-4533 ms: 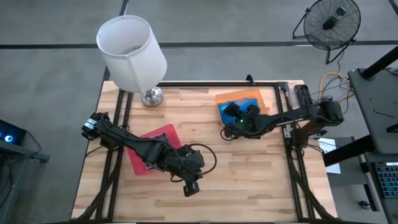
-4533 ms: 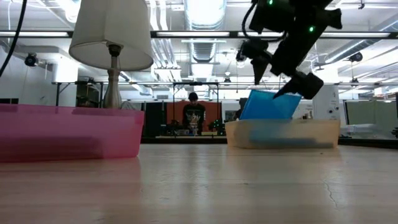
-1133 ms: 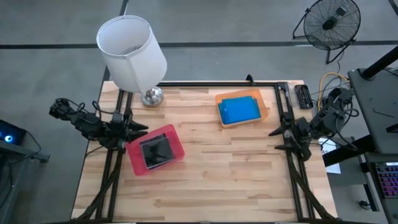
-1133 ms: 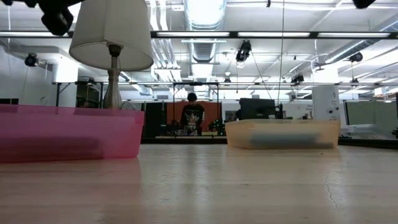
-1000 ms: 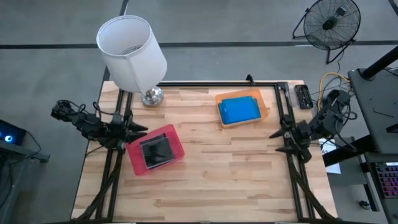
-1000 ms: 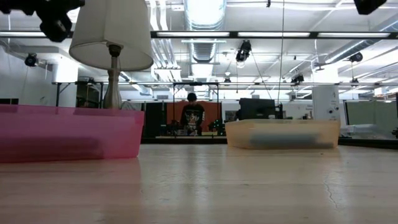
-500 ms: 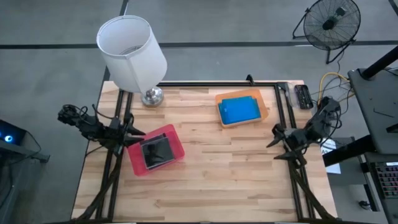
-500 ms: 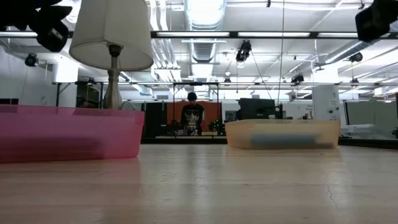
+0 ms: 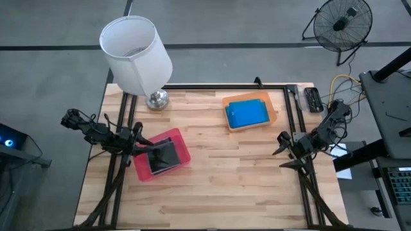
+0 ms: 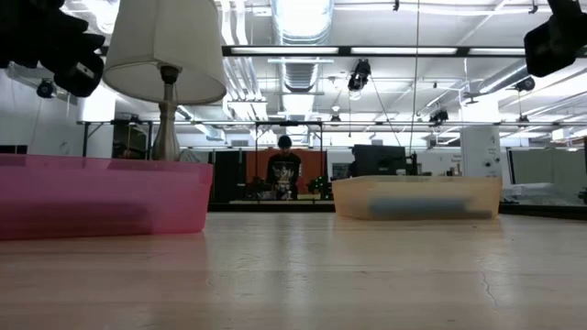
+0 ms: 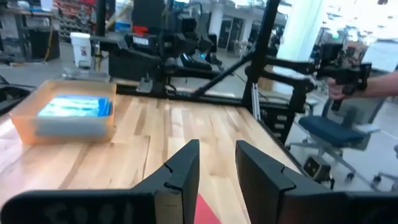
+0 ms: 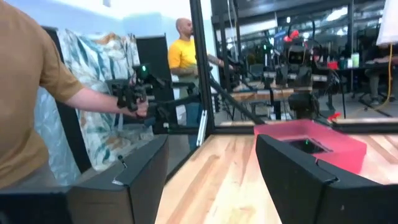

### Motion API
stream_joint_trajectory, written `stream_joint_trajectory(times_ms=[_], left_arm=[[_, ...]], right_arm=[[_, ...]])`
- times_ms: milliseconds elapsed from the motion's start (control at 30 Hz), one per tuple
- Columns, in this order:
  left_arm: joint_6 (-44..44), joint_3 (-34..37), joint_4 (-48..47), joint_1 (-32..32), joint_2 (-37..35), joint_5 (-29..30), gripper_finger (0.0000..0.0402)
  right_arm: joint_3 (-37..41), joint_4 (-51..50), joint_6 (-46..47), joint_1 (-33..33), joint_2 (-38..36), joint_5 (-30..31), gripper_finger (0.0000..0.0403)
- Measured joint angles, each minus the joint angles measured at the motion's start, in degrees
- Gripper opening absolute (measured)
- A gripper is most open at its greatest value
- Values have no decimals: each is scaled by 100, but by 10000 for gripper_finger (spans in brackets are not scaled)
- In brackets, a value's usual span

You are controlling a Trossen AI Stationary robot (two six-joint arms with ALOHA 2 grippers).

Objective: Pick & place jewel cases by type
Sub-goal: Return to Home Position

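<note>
looking straight down, more than one dark jewel case point(image 9: 163, 156) shows, lying in the pink tray point(image 9: 142, 168), and more than one blue jewel case point(image 9: 246, 113) shows, lying in the orange tray point(image 9: 272, 113). whatever lies beneath the top ones cannot be counted. from table height the tray walls blur their contents to a dark band and a bluish band. the left gripper point(image 11: 217, 148) hangs at the table's left edge by the pink tray's corner, fingers a narrow gap apart, holding nothing. the right gripper point(image 12: 211, 144) hangs at the right edge, well apart from the orange tray, fingers spread wide, empty. one lamp point(image 9: 136, 54) stands at the far left corner.
</note>
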State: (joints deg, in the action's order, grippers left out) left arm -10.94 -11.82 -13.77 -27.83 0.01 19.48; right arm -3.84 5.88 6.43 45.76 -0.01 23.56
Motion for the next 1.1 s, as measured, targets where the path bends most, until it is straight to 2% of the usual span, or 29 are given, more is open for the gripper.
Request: stream_joint_trajectory(times_ms=[133, 500, 933, 1100], left_arm=[[0, 28, -12, 0, 0, -61, 87], [72, 125, 166, 0, 0, -165, 87], [85, 1017, 1753, 2, -4, -163, 87], [96, 1125, 1938, 2, -4, -164, 87]], right_arm=[[307, 562, -87, -1, 0, 40, 235], [334, 678, -220, -4, 0, 94, 235], [332, 639, -41, -4, 9, 97, 235], [332, 639, 90, -4, 9, 95, 235]])
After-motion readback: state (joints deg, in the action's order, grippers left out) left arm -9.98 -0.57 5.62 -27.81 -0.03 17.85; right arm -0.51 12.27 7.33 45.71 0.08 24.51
